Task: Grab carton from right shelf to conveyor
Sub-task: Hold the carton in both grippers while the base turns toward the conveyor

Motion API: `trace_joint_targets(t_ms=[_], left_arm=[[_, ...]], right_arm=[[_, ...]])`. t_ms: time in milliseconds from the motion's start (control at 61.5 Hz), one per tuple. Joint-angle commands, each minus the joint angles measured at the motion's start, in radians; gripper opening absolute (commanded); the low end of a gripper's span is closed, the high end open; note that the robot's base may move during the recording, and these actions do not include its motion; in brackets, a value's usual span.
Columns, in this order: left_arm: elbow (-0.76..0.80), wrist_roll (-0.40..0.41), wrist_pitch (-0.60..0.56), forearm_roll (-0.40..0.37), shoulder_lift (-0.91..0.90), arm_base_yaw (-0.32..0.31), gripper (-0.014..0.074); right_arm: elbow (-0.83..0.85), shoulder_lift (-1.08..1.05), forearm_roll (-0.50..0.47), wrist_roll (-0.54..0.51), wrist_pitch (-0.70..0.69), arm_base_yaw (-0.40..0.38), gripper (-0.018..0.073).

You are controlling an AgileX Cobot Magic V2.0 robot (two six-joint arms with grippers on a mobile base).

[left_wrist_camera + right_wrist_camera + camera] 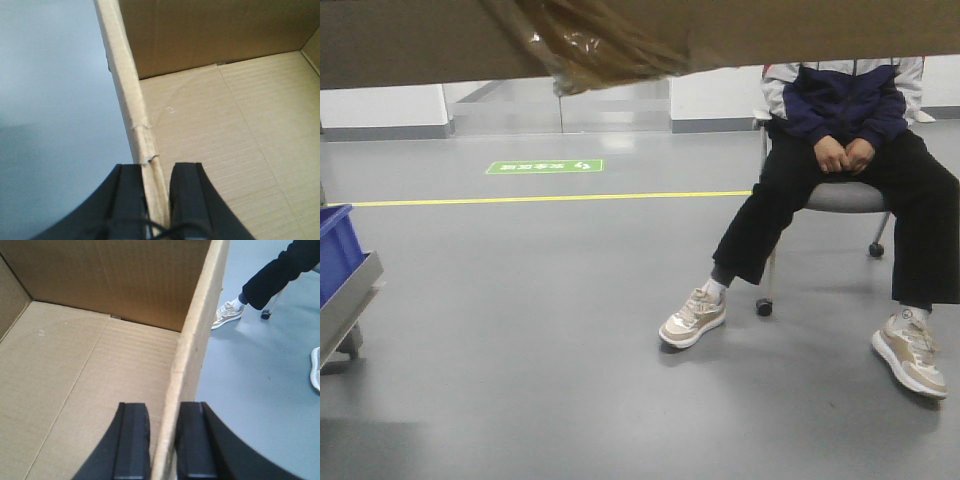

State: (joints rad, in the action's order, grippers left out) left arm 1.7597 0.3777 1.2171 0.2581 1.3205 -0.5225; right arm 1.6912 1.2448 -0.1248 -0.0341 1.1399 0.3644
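The carton (420, 40) is a plain brown cardboard box that fills the top of the front view, with a crumpled strip of brownish tape (600, 50) hanging from it. It is held above the grey floor. In the left wrist view, my left gripper (158, 169) is shut on the carton's left wall (125, 75), one finger outside and one inside over the empty carton floor (225, 125). My right gripper (163, 409) is shut on the right wall (200, 315) the same way, beside the bare carton bottom (75, 365). The shelf and the conveyor are out of view.
A person (850, 130) sits on a wheeled chair (840, 197) at the right, feet stretched onto the floor (692, 318). A blue bin (335, 250) rests on a grey metal ledge (350, 295) at the left edge. A yellow line (550, 199) and a green sign (544, 166) mark the floor.
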Motion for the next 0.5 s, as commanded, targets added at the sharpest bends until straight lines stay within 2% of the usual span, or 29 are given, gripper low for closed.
trace_joint_targets(t_ms=[0, 488], left_arm=[[0.002, -0.011, -0.04, -0.023, -0.006, -0.011, -0.0017], [0.002, -0.011, -0.04, -0.023, -0.006, -0.011, -0.0017]], right_arm=[[0.004, -0.009, -0.03, -0.018, -0.057, 0.006, -0.0066], [0.004, -0.009, -0.03, -0.018, -0.057, 0.006, -0.0066]])
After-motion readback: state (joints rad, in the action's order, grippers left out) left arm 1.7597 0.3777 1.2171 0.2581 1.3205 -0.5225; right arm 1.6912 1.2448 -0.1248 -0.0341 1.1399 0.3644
